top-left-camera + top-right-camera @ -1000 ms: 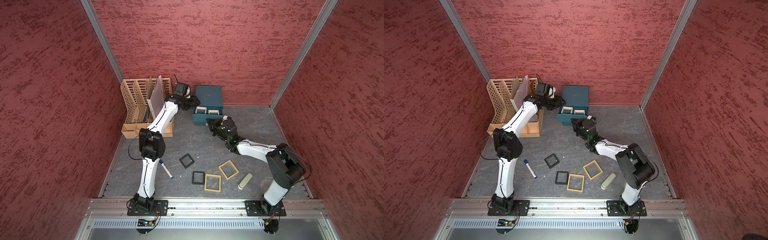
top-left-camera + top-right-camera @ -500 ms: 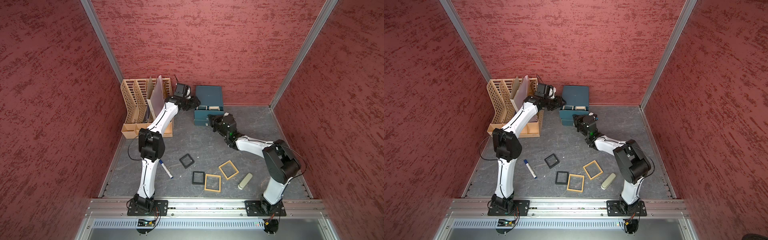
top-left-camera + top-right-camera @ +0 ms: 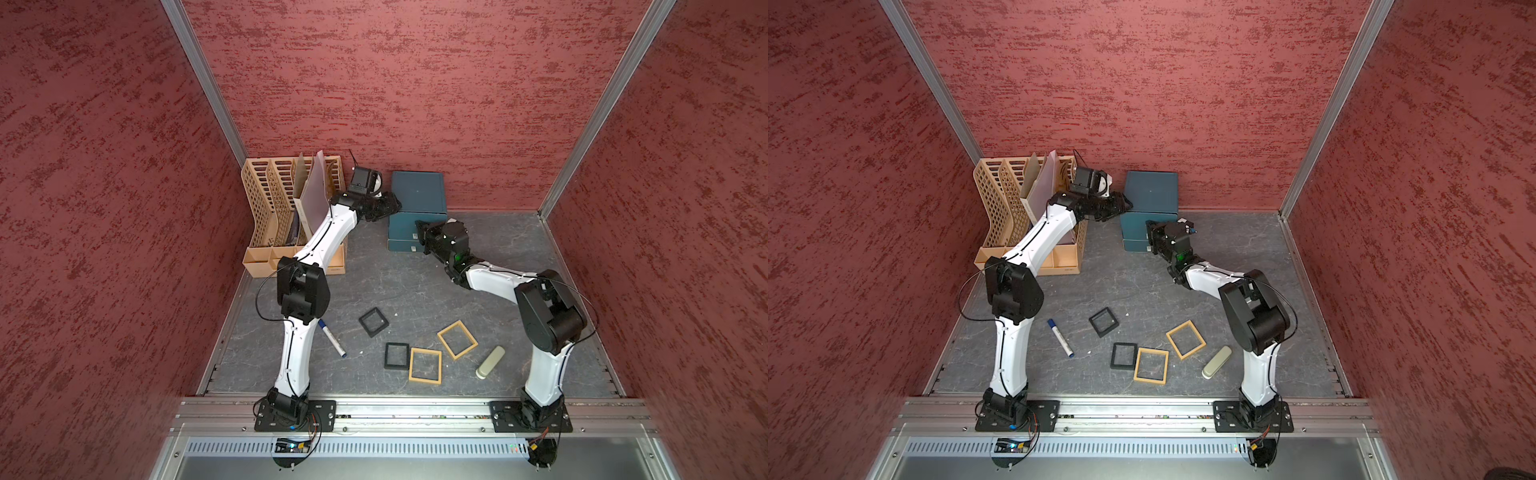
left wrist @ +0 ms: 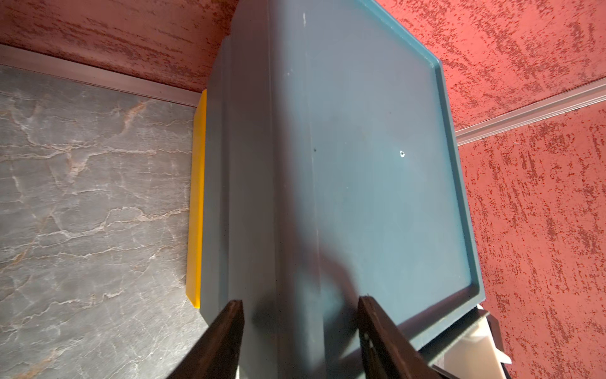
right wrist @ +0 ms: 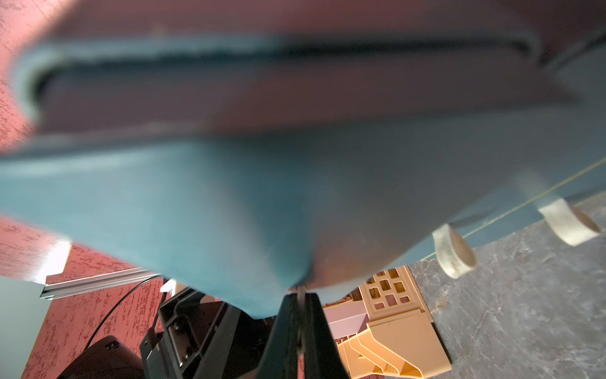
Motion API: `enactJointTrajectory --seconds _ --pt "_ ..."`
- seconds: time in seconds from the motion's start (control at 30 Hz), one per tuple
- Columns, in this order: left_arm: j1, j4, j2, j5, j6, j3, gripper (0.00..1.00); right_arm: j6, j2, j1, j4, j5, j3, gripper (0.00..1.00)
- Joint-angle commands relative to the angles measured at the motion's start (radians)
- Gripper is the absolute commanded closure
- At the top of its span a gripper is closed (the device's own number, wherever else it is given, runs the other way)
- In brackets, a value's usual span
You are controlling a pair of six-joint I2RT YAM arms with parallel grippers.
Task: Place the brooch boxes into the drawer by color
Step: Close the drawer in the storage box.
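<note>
Right wrist: right gripper (image 5: 300, 295) closed at drawer (image 5: 213, 203)

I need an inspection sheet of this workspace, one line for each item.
Surface: grey marbled tabletop, no spill seen.
Job's things: drawer chest, drawers look shut; two black boxes and two tan boxes lie outside; beige boxes: nothing seen.
Clutter: marker, pale green cylinder, file rack.
Tools: left tool open at the chest's upper edge; right tool shut against the top drawer's front.
Cables: black cable loop by each arm, hanging free.
Surroundings: red walls, metal rail in front.
</note>
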Motion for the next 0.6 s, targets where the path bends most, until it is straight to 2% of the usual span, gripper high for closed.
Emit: enactJointTrajectory --seconds 0.0,0.57 --pt "-0.018 -0.082 0.007 -0.016 0.011 -0.032 0.41 0.014 0.005 -0.022 -0.028 0.007 0.037 1.0" --pt "-0.025 -0.076 -0.002 -0.021 0.008 -0.05 0.41 0.046 0.072 -0.044 -0.038 -0.012 0.081 1.0"
